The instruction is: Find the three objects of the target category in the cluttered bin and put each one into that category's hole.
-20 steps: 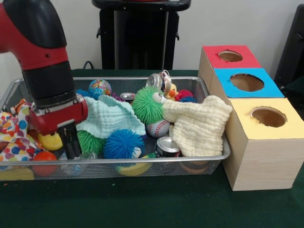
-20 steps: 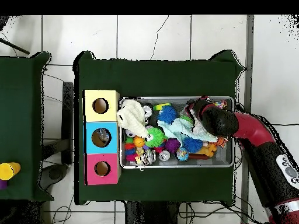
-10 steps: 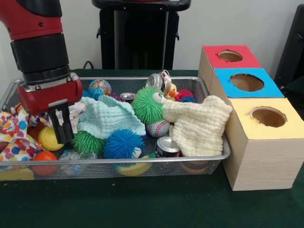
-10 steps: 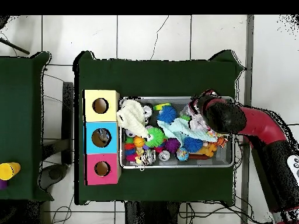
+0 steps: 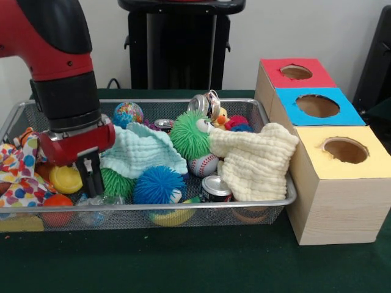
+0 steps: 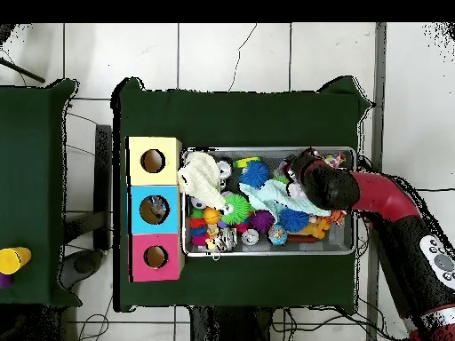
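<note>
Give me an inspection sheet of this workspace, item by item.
Surface: green cloth on the table.
Job's things: wire bin full of toys; box beside it with red, blue and yellow holed tops.
Clutter: spiky balls, baseball, cans, two cloths; the cream cloth hangs over the bin's rim towards the box.
End effector: down in the bin's end far from the box, by a yellow ball; open or shut cannot be told.
Cables: some on the floor in the overhead view.
Surroundings: tiled floor, second green table.
</note>
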